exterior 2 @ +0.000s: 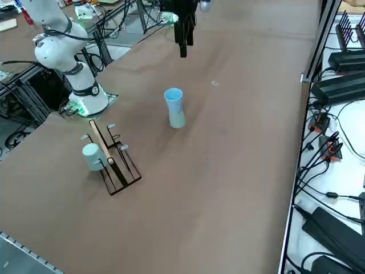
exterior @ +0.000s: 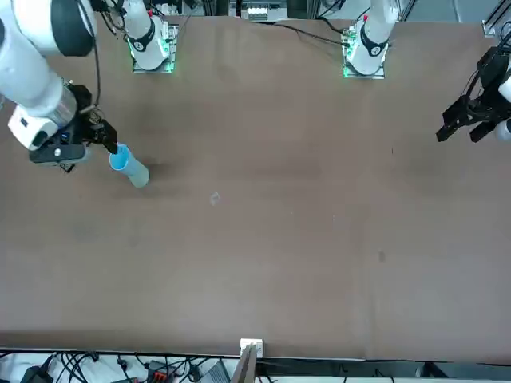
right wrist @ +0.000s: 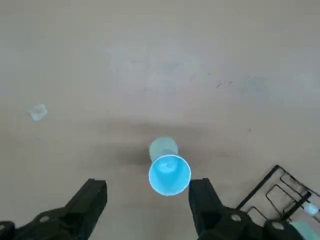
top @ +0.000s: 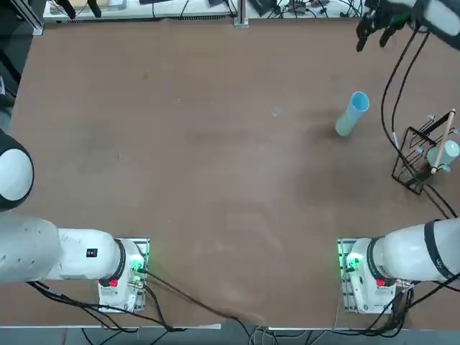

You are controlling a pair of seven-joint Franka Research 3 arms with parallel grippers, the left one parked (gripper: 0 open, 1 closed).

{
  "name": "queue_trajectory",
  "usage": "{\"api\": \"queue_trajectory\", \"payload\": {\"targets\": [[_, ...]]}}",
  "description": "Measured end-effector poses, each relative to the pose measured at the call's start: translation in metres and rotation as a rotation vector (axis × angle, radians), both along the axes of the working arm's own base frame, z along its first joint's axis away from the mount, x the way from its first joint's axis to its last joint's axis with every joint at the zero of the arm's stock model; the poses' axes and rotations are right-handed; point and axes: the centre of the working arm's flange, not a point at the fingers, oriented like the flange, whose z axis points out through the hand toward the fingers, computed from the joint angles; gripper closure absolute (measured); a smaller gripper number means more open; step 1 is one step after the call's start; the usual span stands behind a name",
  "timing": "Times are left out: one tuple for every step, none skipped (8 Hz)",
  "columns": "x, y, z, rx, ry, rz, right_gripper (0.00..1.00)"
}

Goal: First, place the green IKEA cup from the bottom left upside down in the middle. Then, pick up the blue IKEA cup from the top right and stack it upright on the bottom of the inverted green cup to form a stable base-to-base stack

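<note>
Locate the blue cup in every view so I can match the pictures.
Top: blue cup upper right, stacked on the green cup.
Front: left, beside the right gripper.
Right side: centre, upper half.
Right wrist: between the open gripper's fingers.
Shared landmark: black wire rack.

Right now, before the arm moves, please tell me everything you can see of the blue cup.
The blue cup is a small sky-blue tumbler. It looks like smooth plastic and is plain, tapered and without a handle. It stands upright with its mouth open upward and looks empty inside. Its base rests on the base of the green cup, which stands upside down on the brown table. Nothing else touches it. The right pincer is open above it, with one finger showing on each side.
</note>
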Motion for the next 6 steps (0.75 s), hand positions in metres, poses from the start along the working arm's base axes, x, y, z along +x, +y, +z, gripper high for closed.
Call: {"api": "queue_trajectory", "payload": {"targets": [[0.001, -0.01, 0.022, 0.038, -0.001, -0.032, 0.0], [0.002, -0.02, 0.041, 0.06, -0.007, -0.052, 0.0], [0.001, -0.025, 0.057, 0.065, -0.013, -0.06, 0.0], [-0.001, -0.026, 0.07, 0.065, -0.013, -0.061, 0.0], [-0.003, -0.027, 0.079, 0.065, -0.01, -0.062, 0.0], [-0.004, -0.029, 0.086, 0.065, -0.007, -0.064, 0.0]]}}
